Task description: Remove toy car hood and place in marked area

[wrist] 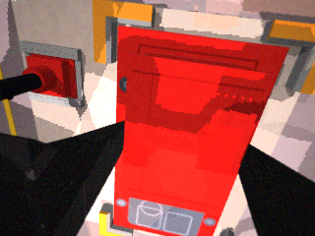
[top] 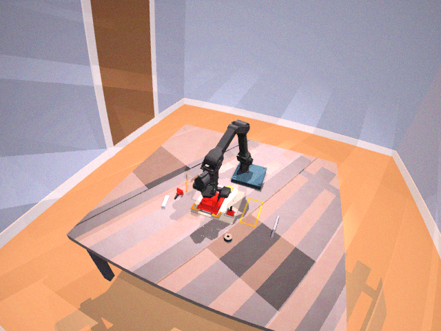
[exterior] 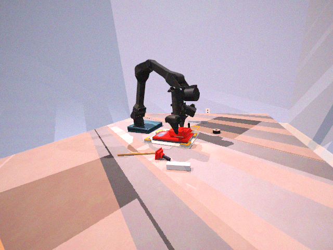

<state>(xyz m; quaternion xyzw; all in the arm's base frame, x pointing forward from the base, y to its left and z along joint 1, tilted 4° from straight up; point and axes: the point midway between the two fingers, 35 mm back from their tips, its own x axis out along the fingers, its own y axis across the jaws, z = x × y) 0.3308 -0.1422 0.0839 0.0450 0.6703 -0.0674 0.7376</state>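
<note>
The toy car's red body point(top: 208, 207) point(exterior: 161, 136) point(wrist: 164, 216) sits between orange and yellow corner brackets. The raised red hood point(exterior: 184, 132) point(wrist: 182, 93) is on or just above it; the height of any gap cannot be told. My gripper point(exterior: 179, 129) point(wrist: 181, 137) points down and is shut on the hood, one finger along each long side. In the top view the arm hides much of the hood. The marked area, a yellow outline point(top: 258, 214) point(exterior: 198, 127), lies on the table beside the car's base, with nothing inside it.
A red block with a black peg point(top: 230, 212) point(wrist: 54, 76) stands between car and outline. A black-and-white ring point(top: 227, 237) point(exterior: 216, 131), pale bar point(top: 275, 226), white block point(top: 165, 201) point(exterior: 178, 165), red black-handled piece point(top: 179, 192) point(exterior: 159, 154) and wooden stick point(top: 187, 182) point(exterior: 137, 154) lie around.
</note>
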